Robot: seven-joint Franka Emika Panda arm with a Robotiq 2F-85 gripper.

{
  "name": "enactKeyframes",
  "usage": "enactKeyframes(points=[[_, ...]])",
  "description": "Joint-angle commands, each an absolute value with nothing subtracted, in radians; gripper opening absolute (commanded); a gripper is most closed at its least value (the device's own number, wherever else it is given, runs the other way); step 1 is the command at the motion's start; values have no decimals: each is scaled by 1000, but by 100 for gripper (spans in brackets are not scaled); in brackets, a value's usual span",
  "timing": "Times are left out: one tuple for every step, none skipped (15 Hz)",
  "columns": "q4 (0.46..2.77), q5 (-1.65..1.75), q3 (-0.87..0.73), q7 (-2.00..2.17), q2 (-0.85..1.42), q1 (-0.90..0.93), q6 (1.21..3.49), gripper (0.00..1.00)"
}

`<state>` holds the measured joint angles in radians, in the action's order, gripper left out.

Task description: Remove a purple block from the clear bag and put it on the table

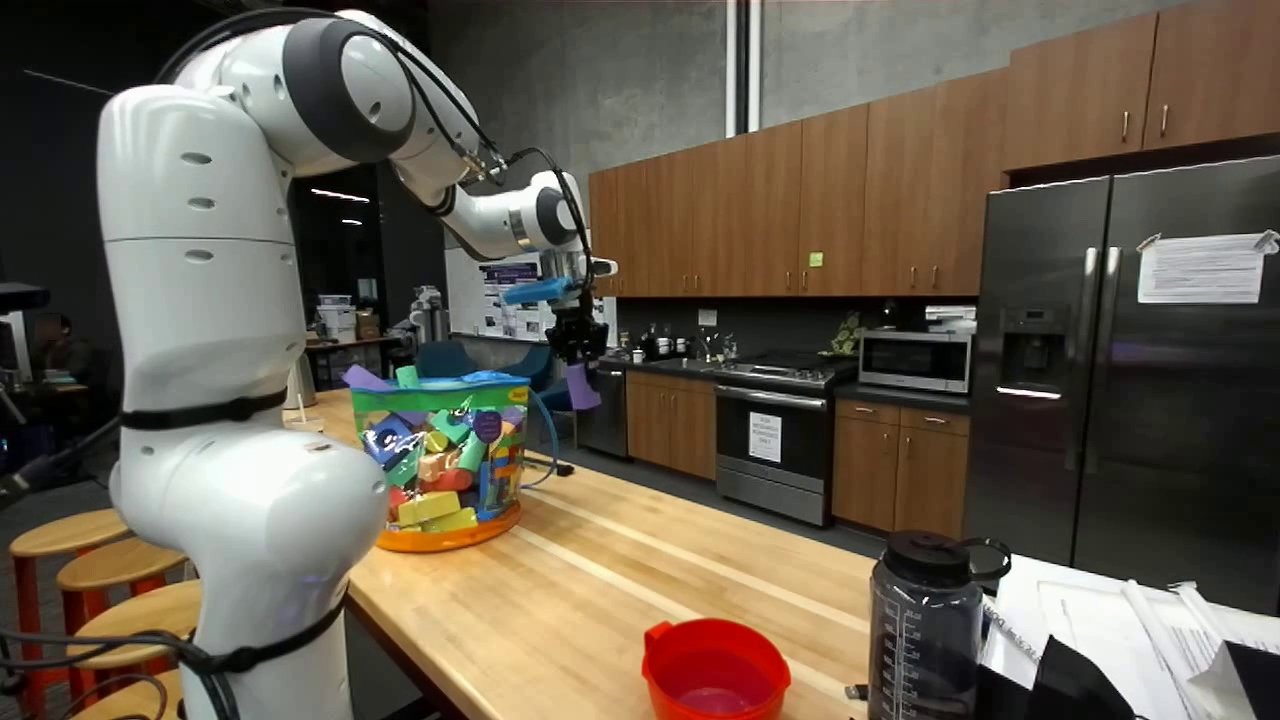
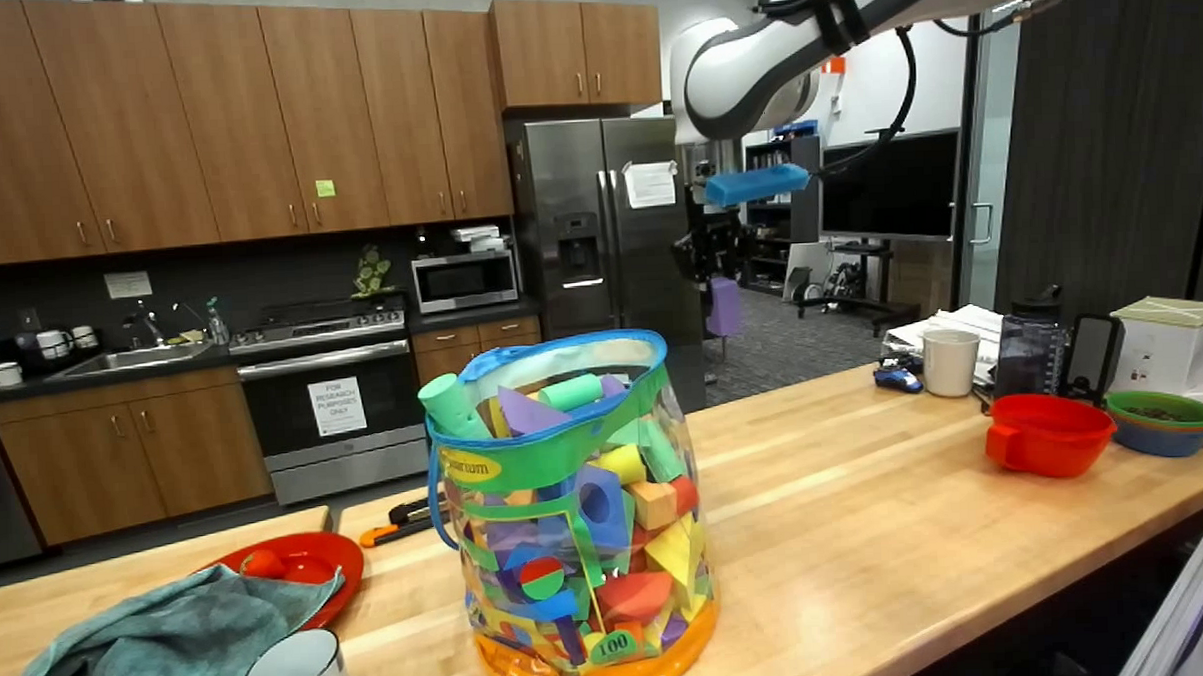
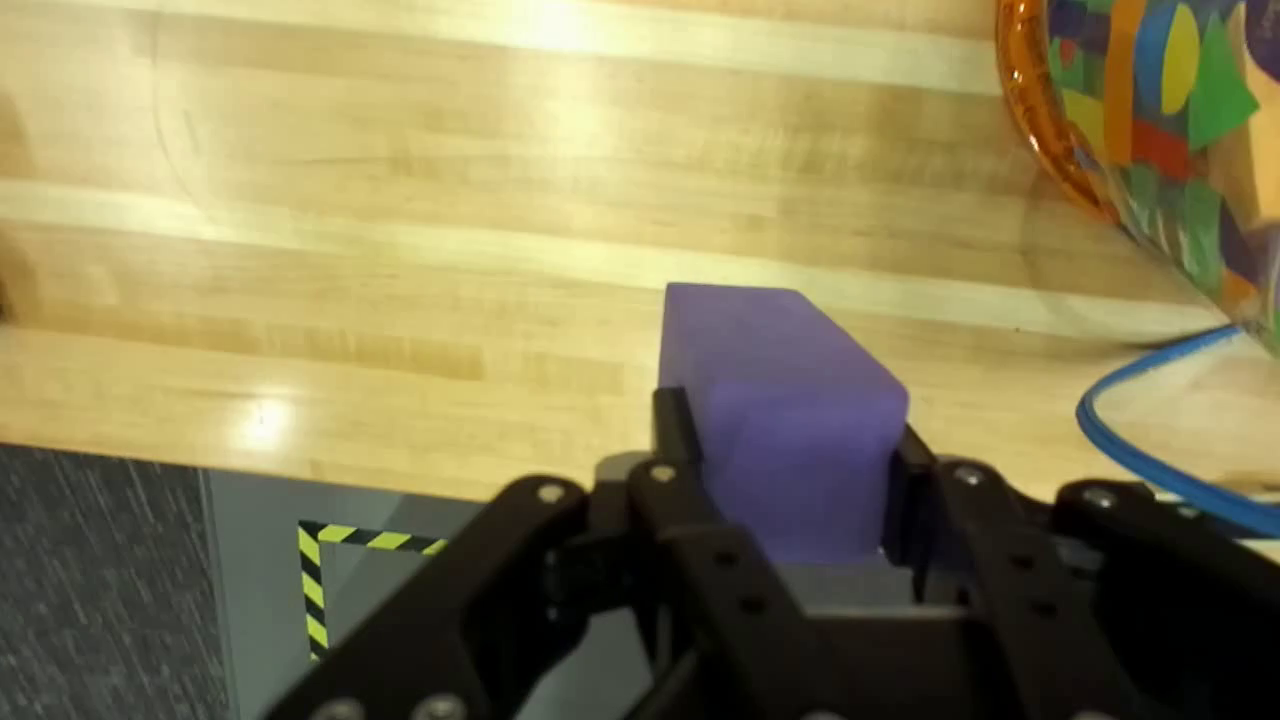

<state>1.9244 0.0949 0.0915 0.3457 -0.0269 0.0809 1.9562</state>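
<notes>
In the wrist view, the edges crop the clear bag point(image 3: 1038, 108) and my gripper point(image 3: 792, 442), and the purple block point(image 3: 775, 380) hides some of the table point(image 3: 400, 270) from me. In an exterior view the top edge cuts off my arm point(image 2: 782, 62), and a teal cloth point(image 2: 182, 633) covers part of the red plate point(image 2: 327, 558) (what lies beneath, I can't say). The print on a paper sheet point(image 2: 650, 184) is too small to read.
</notes>
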Motion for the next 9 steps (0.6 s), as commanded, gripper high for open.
enactKeyframes(points=[[2043, 68, 104, 351, -73, 94, 1969, 16], [2065, 63, 107, 346, -74, 98, 1979, 16], [2089, 56, 111, 339, -74, 102, 1994, 16], [2116, 43, 113, 331, -76, 105, 2019, 16], [2143, 30, 116, 323, -78, 107, 2050, 16], [2170, 15, 116, 315, -77, 109, 2095, 16], [2201, -2, 117, 306, -78, 111, 2146, 16], [2236, -20, 116, 294, -80, 112, 2206, 16], [2263, -30, 116, 285, -80, 112, 2251, 16]])
